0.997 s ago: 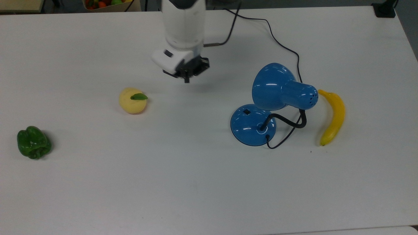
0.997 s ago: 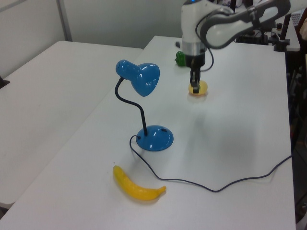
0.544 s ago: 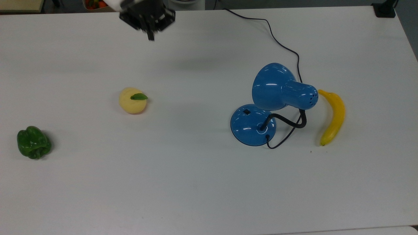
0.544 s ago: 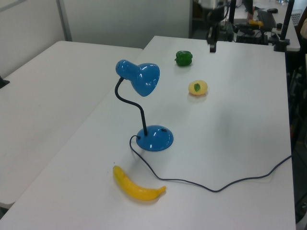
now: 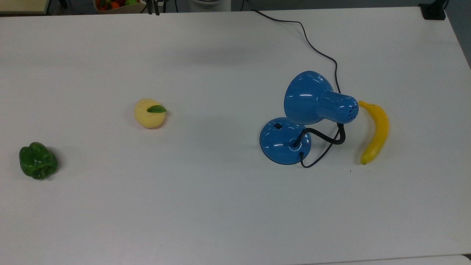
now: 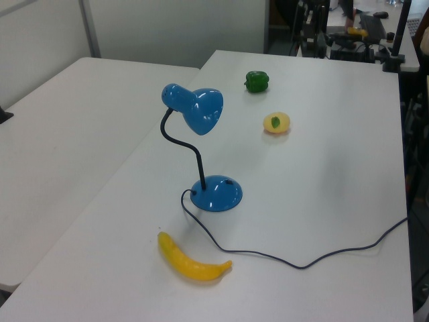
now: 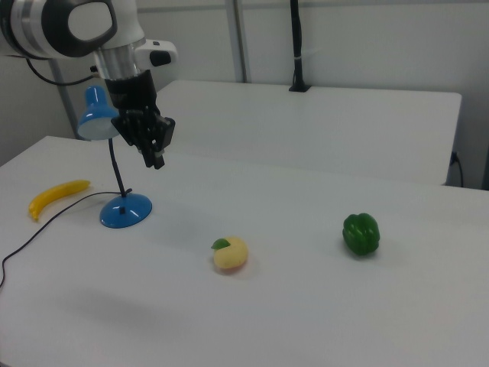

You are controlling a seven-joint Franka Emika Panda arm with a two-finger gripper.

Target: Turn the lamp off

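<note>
The blue lamp stands on the white table at the top view's right, with its shade (image 5: 312,97) leaning over the round base (image 5: 285,143). A small black switch (image 5: 278,126) sits on the base's upper left. The lamp's shade (image 6: 201,111) and base (image 6: 216,193) also appear in the left view. In the right view my gripper (image 7: 157,158) hangs high above the table, slightly open and holding nothing, well clear of the lamp base (image 7: 125,210). In the top view its dark tip (image 5: 152,7) pokes in at the upper edge, far from the switch.
A banana (image 5: 375,132) lies just right of the lamp in the top view. A yellow peach with a green leaf (image 5: 149,113) sits left of centre and a green pepper (image 5: 38,161) lies at the far left. The black cord (image 5: 316,51) runs to the table's far edge.
The gripper has risen and pulled away from above the table's middle toward the top view's upper left edge, and is starting to open. The lamp and the fruit have not moved.
</note>
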